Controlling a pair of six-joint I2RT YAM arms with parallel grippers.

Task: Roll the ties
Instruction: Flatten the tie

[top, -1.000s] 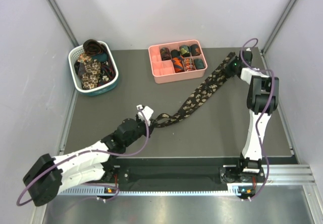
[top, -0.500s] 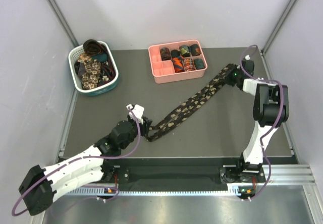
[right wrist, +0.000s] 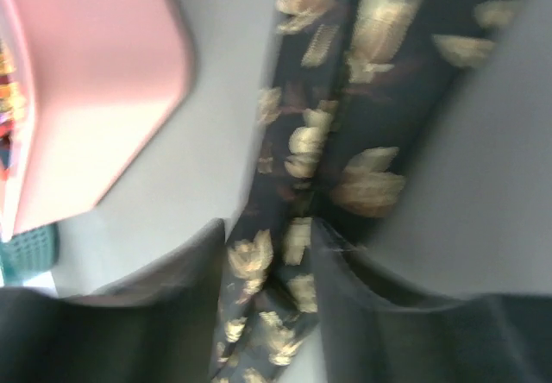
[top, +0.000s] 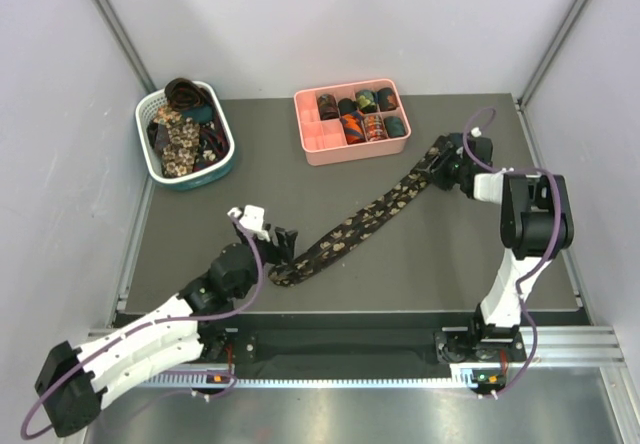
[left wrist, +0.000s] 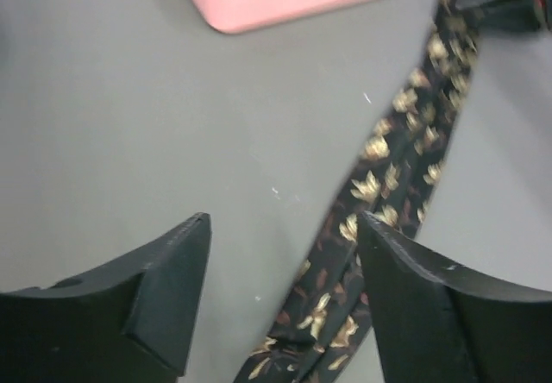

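Note:
A dark tie with a beige floral print [top: 350, 229] lies stretched out diagonally across the table. Its near end is folded beside my left gripper [top: 277, 236]. In the left wrist view that gripper [left wrist: 285, 228] is open over the mat, and the tie [left wrist: 379, 185] runs up past its right finger [left wrist: 423, 305]. My right gripper [top: 447, 167] is at the tie's far end. In the blurred right wrist view, the right gripper [right wrist: 267, 228] has its fingers apart with the tie [right wrist: 328, 141] lying bunched in the gap. Rolled ties [top: 365, 99] fill part of the pink tray.
The pink divided tray [top: 320, 149] stands at the back centre, close to the right gripper, and shows as a pink edge [right wrist: 95, 81] in the right wrist view. A white-and-teal basket [top: 190, 177] with loose ties [top: 180, 134] sits at the back left.
Both grippers have opened. The left arm moved up and to the left and the right gripper moved toward the near side, so the tie has shifted left and now lies flat on the table.

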